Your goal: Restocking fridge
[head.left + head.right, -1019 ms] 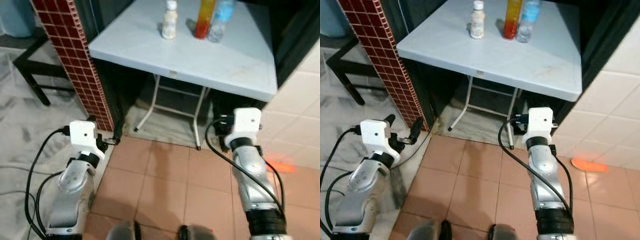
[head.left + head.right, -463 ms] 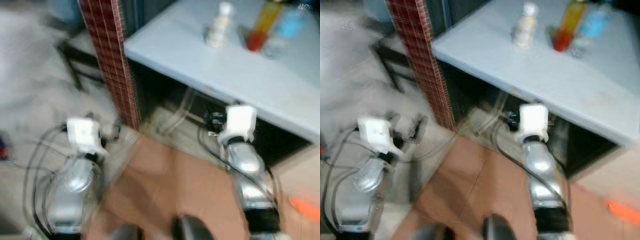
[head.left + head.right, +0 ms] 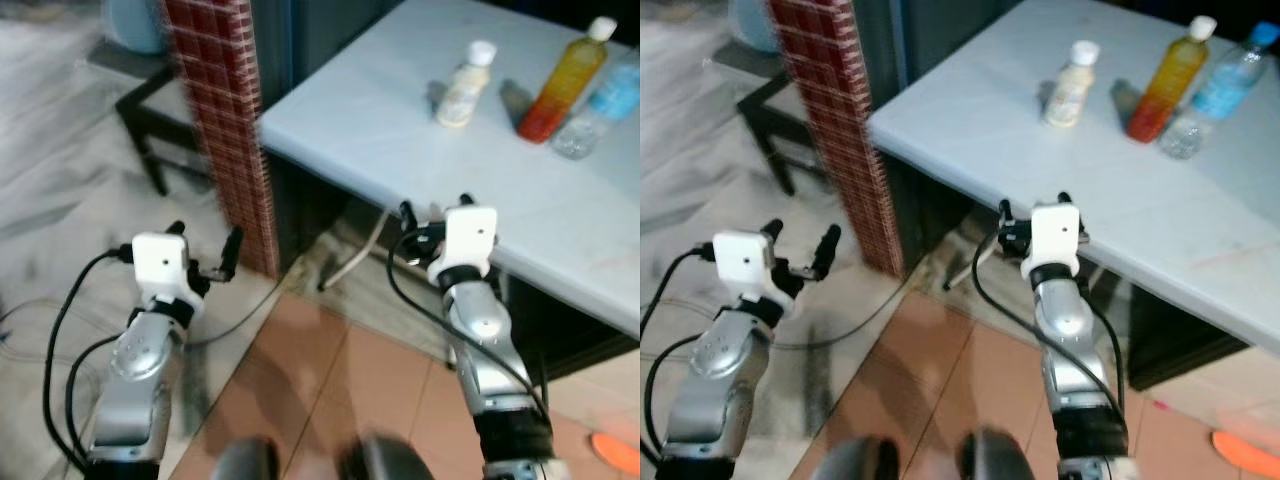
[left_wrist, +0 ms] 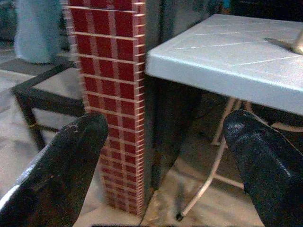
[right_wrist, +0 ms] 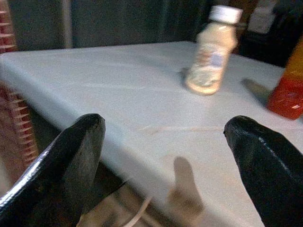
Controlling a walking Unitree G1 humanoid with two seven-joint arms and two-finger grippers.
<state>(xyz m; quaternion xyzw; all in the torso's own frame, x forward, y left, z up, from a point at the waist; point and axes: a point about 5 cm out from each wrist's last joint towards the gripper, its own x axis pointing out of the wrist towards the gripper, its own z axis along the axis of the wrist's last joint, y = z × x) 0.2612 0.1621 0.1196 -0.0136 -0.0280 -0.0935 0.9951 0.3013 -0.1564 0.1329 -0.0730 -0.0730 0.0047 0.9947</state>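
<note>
both claws released: right gripper (image 3: 1032, 213) at table (image 3: 970, 120) edge facing cream bottle (image 3: 1068, 84); left gripper (image 3: 800, 247) near brick pillar (image 3: 830, 110).

I see three bottles standing upright on the pale grey bench (image 3: 400, 130), all toward its far side at about one o'clock from me. The nearest to me is a small cream-coloured bottle (image 3: 464, 85) with a white cap and a pale label; it stands apart from the other two, at their nine o'clock. Next comes a taller bottle (image 3: 568, 80) with a white cap, yellow liquid above shading to orange-red at the base. Just beside it, at its three o'clock, is a clear bottle (image 3: 1218, 92) with a blue cap and blue label. The last two stand so close I cannot tell if they touch.
</note>
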